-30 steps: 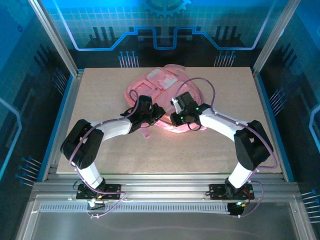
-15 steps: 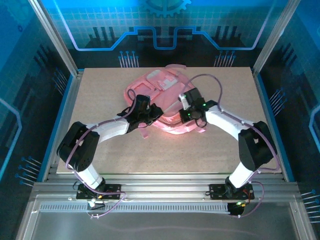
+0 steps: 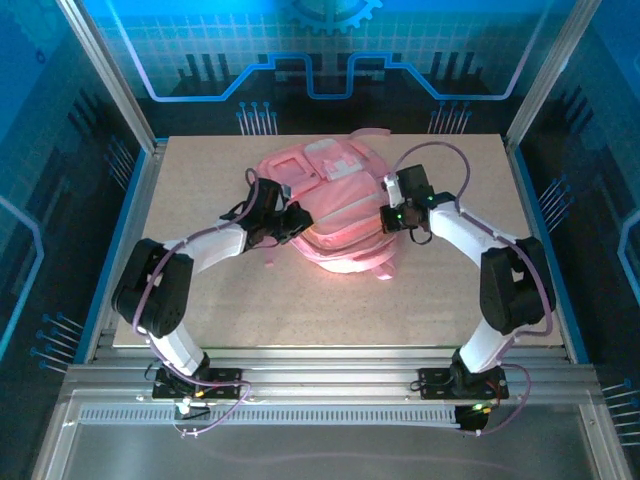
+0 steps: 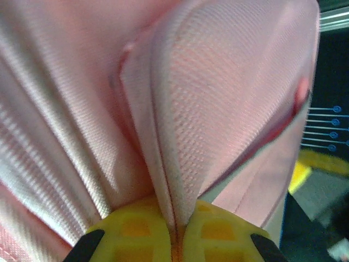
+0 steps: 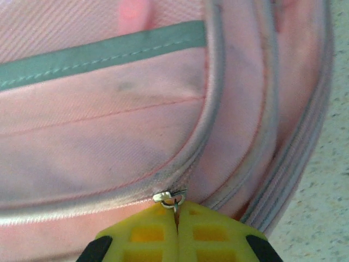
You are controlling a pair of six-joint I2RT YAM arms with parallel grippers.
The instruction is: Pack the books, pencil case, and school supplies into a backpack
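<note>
**Item 1, backpack** (image 3: 335, 200). Pink, lying at mid-table (image 3: 300, 300) between my two arms, front pockets up. I cannot tell from here what is inside.

**Item 2, left gripper** (image 4: 175, 243). At the bag's left flank. The pads are pressed together on a raised fold (image 4: 180, 136) of pink cloth, which comes straight out of the seam between them.

**Item 3, right gripper** (image 5: 177, 234). At the bag's right flank. The pads are closed with no gap, and the small metal zip pull (image 5: 170, 198) is nipped at their very tips. The slider touches the pad ends, and the grey zip line (image 5: 211, 98) curves away from the fingers across the bag.

**Item 4, hazards, as I judge them.**
- The pull is thin and held only by its end, so a tug off the line of the zip could twist it out of the pads.
- The cloth beside the slider looks slack. If I drag the slider through a slack stretch, it may bite the fabric and jam.
- The left hold is cloth on cloth. If that fold slides out, nothing braces the bag, and it would skid across the table with the right arm instead of the zip running.
- Pulling too hard could lift the whole bag.
</note>
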